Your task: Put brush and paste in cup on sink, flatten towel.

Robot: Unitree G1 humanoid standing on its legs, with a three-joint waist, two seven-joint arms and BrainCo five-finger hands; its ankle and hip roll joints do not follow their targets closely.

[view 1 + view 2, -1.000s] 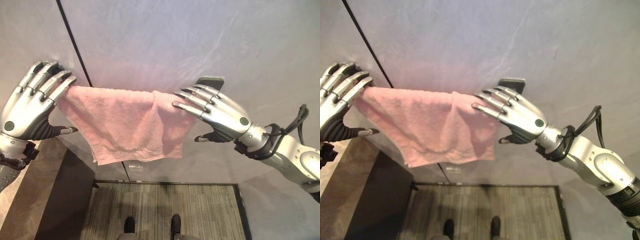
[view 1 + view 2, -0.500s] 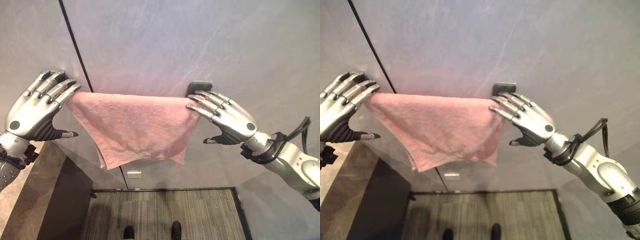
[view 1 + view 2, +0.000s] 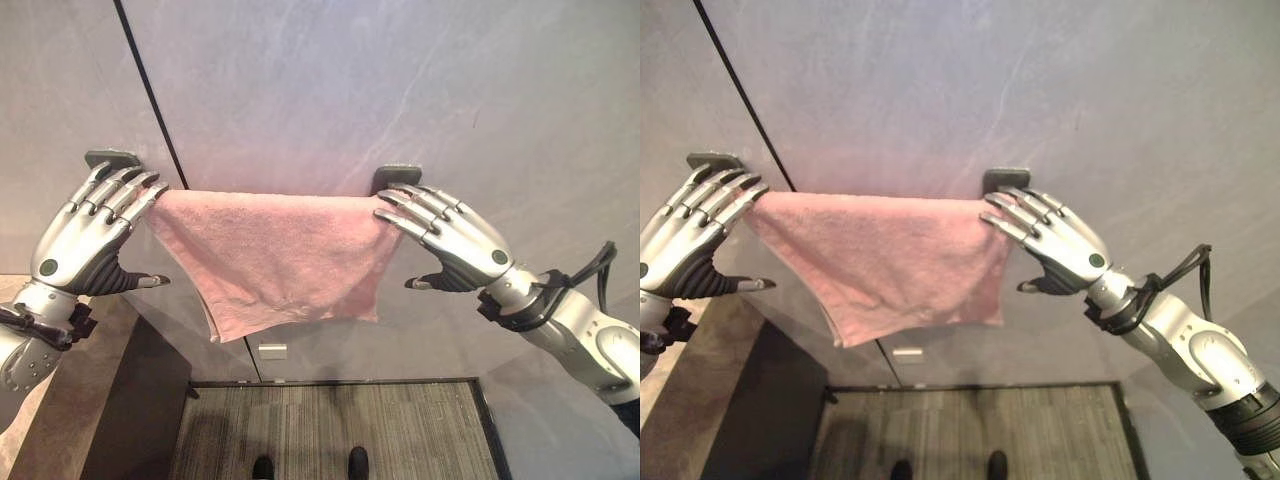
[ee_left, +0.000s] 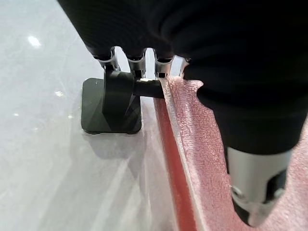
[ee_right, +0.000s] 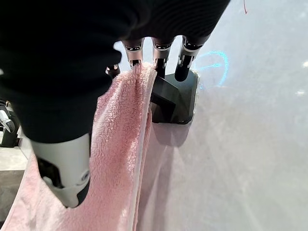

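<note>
The pink towel [image 3: 275, 250] hangs spread over a dark wall-mounted towel rail, its top edge running almost straight between the rail's two black brackets, the left bracket [image 3: 111, 158] and the right bracket [image 3: 396, 173]; its lower edge hangs uneven, longest at the lower left corner. The left hand [image 3: 85, 232] lies with straight, relaxed fingers at the towel's left end by the left bracket, holding nothing. The right hand [image 3: 452, 237] likewise rests extended fingers on the towel's right end beside the right bracket. Behind is a smooth grey stone-look wall [image 3: 300, 80] with a dark vertical seam [image 3: 150, 95]. Below lies a ribbed grey floor mat [image 3: 330, 425], and at the lower left a brown countertop [image 3: 60, 410] with a dark side.
</note>
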